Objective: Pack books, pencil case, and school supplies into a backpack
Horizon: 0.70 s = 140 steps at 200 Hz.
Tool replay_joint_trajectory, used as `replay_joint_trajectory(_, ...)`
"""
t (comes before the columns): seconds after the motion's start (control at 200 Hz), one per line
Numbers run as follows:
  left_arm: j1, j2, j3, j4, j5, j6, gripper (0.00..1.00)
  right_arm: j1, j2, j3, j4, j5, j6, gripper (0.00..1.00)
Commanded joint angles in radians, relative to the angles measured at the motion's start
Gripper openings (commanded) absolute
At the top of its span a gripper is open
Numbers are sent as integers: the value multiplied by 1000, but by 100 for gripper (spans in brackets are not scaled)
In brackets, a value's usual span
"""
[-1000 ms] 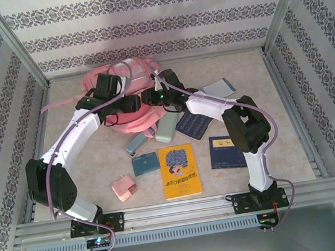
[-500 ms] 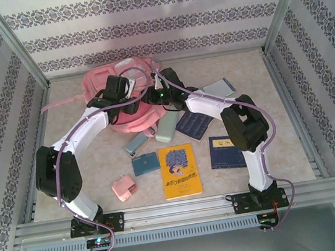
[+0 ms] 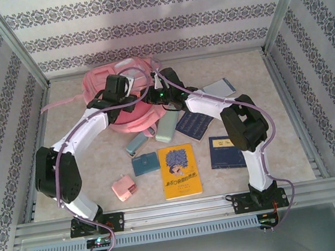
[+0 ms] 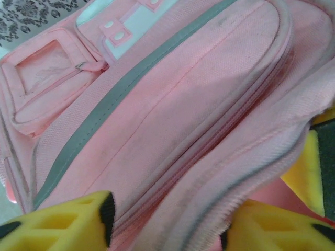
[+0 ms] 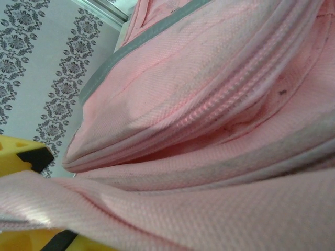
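The pink backpack (image 3: 107, 87) lies at the back of the table. My left gripper (image 3: 129, 103) reaches over its front. In the left wrist view its yellow fingers (image 4: 68, 225) stand apart on either side of a zip-edged flap of the backpack (image 4: 172, 104). My right gripper (image 3: 150, 96) is part open at a fold of backpack fabric (image 5: 209, 157) beside it. On the table lie the yellow book (image 3: 179, 170), two navy books (image 3: 195, 124) (image 3: 226, 151) and a grey-white notebook (image 3: 220, 88). With them are a mint pencil case (image 3: 166, 127), a teal box (image 3: 145, 163) and a pink block (image 3: 124, 188).
A small teal and tan item (image 3: 137, 145) lies by the pencil case. Patterned walls and metal frame rails (image 3: 167, 211) close in the table. A pink strap (image 3: 58, 104) trails left from the backpack.
My left arm has moved slightly forward over the backpack's front, and its jaws have narrowed around the flap. The right arm holds its place.
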Motion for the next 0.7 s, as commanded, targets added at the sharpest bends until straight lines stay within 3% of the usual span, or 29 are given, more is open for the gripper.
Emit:
replay_joint_trajectory(0.0, -4, 58, 63, -10, 24, 9, 42, -18, 5, 17, 55, 15, 13, 22)
replay_joint_trajectory(0.2, -2, 49, 111, -27, 55, 3, 0, -24, -39, -11, 20, 60, -25, 22)
replay_joint_trajectory(0.31, 6, 21, 153, -36, 54, -60, 0, -22, -95, -26, -33, 134, -67, 25)
replay_joint_trajectory(0.6, 63, 109, 467, -296, 144, -303, 0, -27, -356, -163, -185, 257, -170, 29)
replay_joint_trajectory(0.695, 73, 126, 493, -307, 206, -346, 0, -19, -435, -210, -261, 299, -218, 37)
